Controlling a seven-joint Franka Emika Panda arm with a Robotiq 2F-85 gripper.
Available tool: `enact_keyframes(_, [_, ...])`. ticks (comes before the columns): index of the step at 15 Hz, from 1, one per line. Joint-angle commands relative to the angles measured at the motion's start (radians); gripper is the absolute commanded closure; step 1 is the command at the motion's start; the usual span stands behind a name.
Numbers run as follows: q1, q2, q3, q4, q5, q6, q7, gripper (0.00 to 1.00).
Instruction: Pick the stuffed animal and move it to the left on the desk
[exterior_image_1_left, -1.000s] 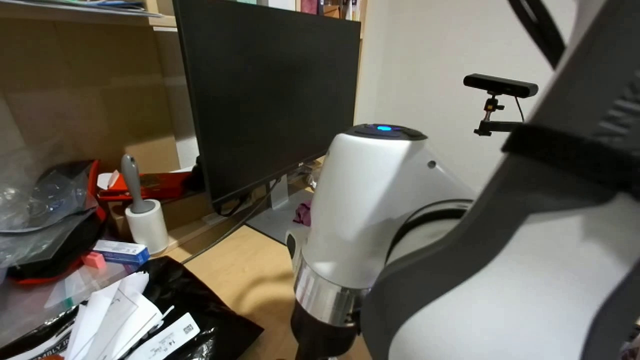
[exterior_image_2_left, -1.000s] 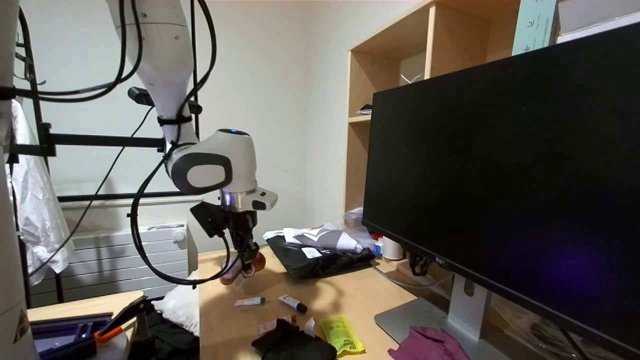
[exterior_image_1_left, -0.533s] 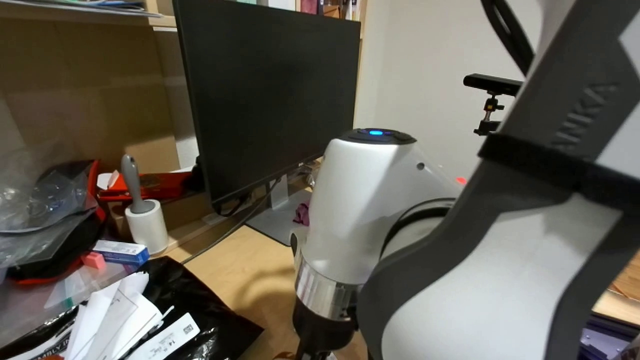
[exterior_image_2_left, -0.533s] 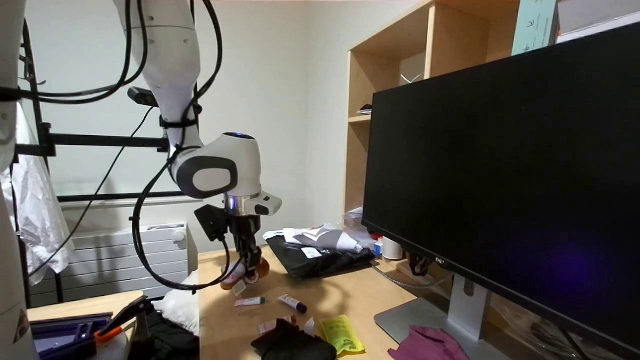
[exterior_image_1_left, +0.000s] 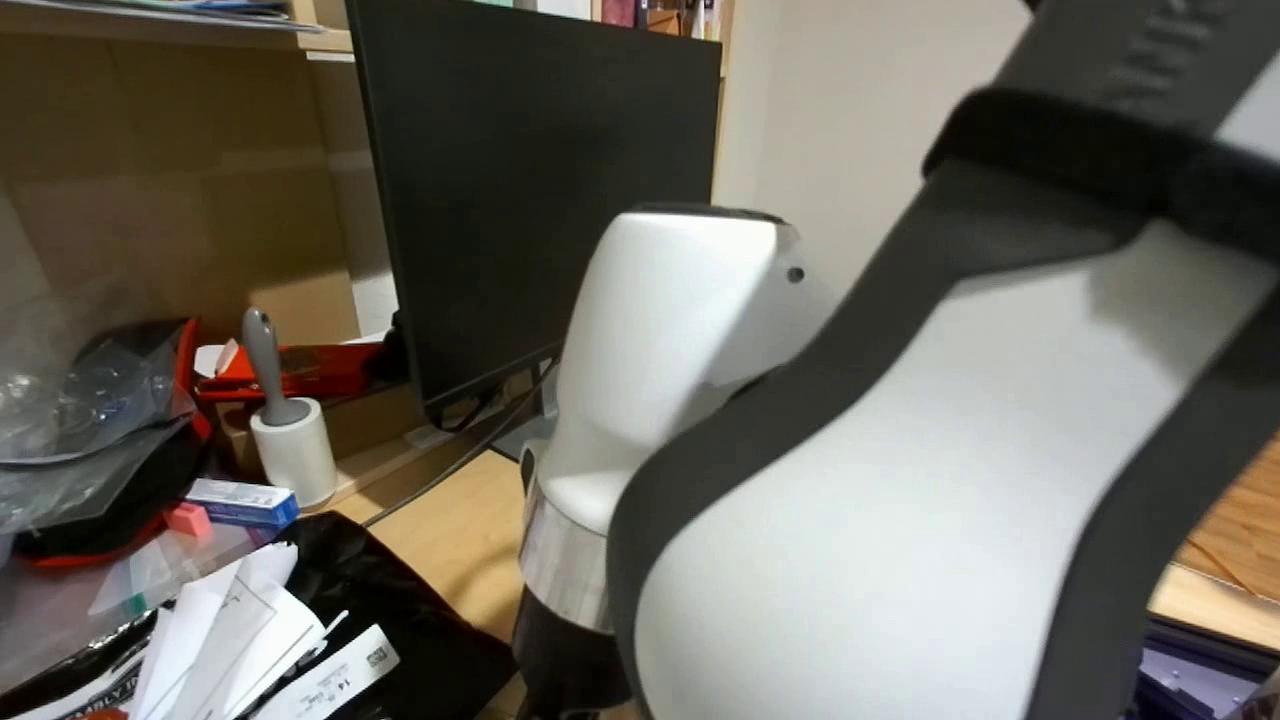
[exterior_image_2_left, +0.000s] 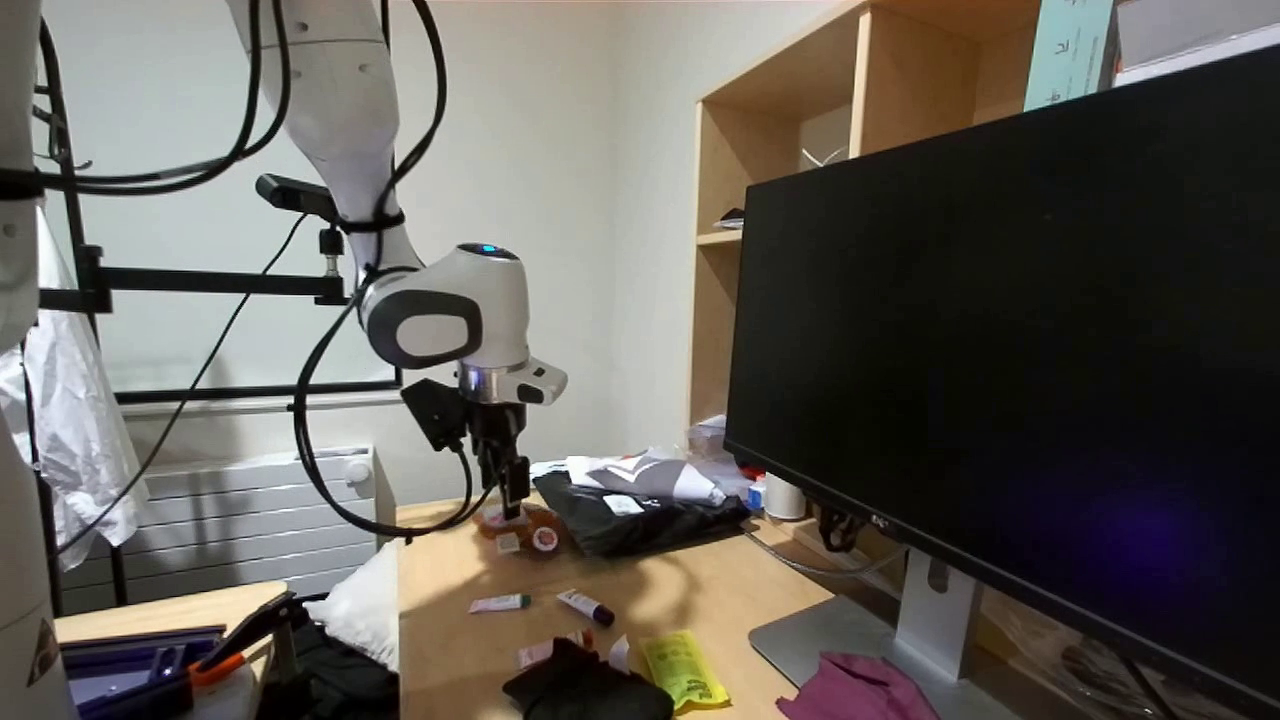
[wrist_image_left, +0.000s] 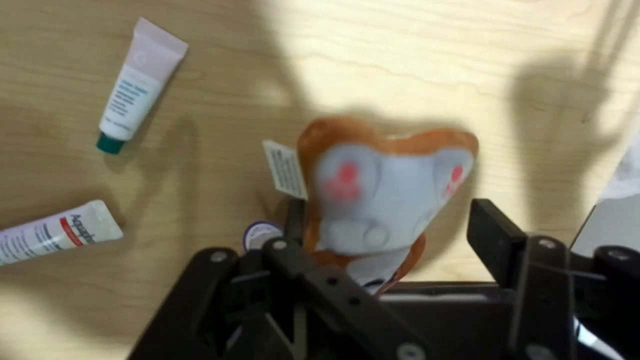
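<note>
While the gripper (wrist_image_left: 391, 220) points down above the desk (wrist_image_left: 380, 60), its fingers (wrist_image_left: 492, 235) stand wide apart. The stuffed animal (wrist_image_left: 385, 200) is in the air above the desk at the fingertips; in the wrist view it shows between them, close to the finger at left and clear of the opposite one. Contact with the nearer finger cannot be determined. A white label (wrist_image_left: 285, 168) projects from the stuffed animal just beside the nearer fingertip; it bears several lines of print, too small to read. Past the nearer finger, well apart from it, lie the Aquaphor tube (wrist_image_left: 60, 232), with its brand name next to a red band and the final letters indistinct, and the small tube (wrist_image_left: 135, 90) with a green cap, its blue-green text not legible. In an exterior view, a black bag (exterior_image_2_left: 620, 535) lies near the fingers. A paper slip (exterior_image_1_left: 330, 680) on it reads "14" beside a square code; a printed sheet (exterior_image_1_left: 105, 695) shows "MBLY IN". The monitor (exterior_image_2_left: 1000, 320) stands well apart from the fingers; the mark (exterior_image_2_left: 879, 521) on its bezel is too blurred to read.
</note>
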Motion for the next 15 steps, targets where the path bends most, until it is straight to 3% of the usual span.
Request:
enact_keyframes(1, [-0.016,-0.071,0.006,0.025,0.029,-0.074,-0.035,0.00])
enact_keyframes(7, [0.004,-0.203,-0.067,0.070,0.072,-0.230,-0.095,0.00])
enact_keyframes(15, [-0.025,-0.378,-0.315,0.204,0.004,-0.623,-0.195,0.00])
